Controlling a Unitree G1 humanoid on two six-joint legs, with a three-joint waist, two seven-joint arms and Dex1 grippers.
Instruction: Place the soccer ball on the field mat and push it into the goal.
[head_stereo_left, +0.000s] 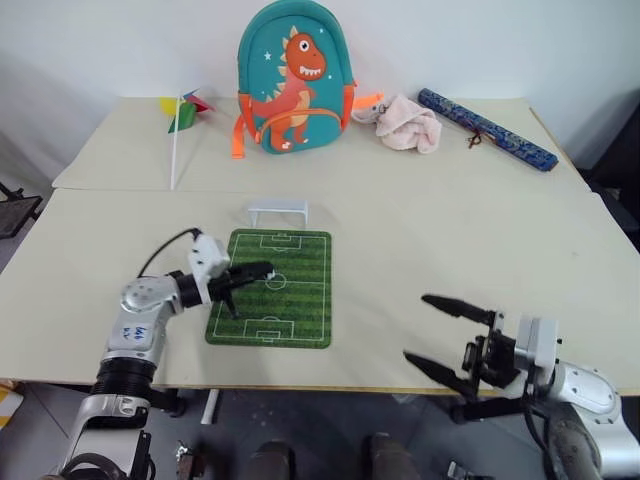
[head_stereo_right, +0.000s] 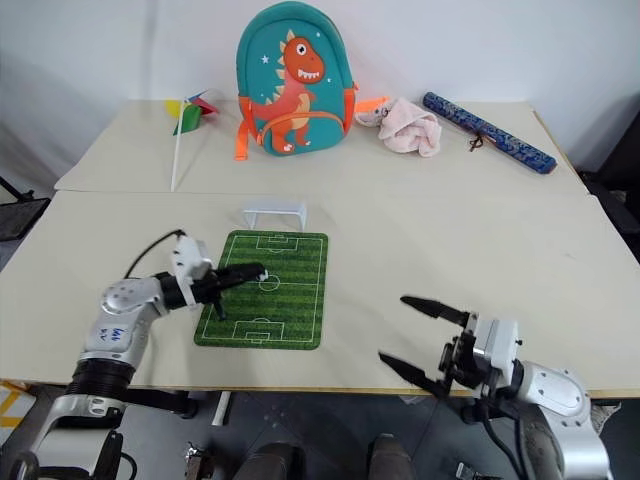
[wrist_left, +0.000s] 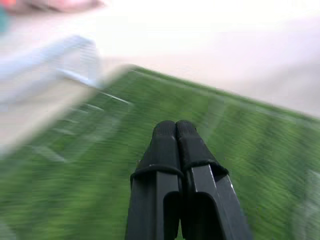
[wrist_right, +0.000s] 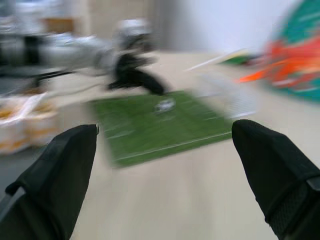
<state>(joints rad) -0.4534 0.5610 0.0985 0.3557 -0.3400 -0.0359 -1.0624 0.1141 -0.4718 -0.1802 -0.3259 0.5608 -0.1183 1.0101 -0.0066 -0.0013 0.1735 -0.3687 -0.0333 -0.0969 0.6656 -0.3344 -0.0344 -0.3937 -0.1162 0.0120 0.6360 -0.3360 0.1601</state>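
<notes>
One step looks done: the soccer ball (head_stereo_right: 269, 283) lies mid-frame on the field mat (head_stereo_right: 296, 318), just off the left hand's (head_stereo_right: 255, 271) pressed-together tips; the push into the goal (head_stereo_right: 275, 213) remains. The right hand (head_stereo_right: 414, 334) hangs spread, lower right.

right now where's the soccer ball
In the head views the soccer ball lies on the field mat near its centre circle, just off the tip of the shut left tool, with the goal beyond the mat's far end.
</notes>
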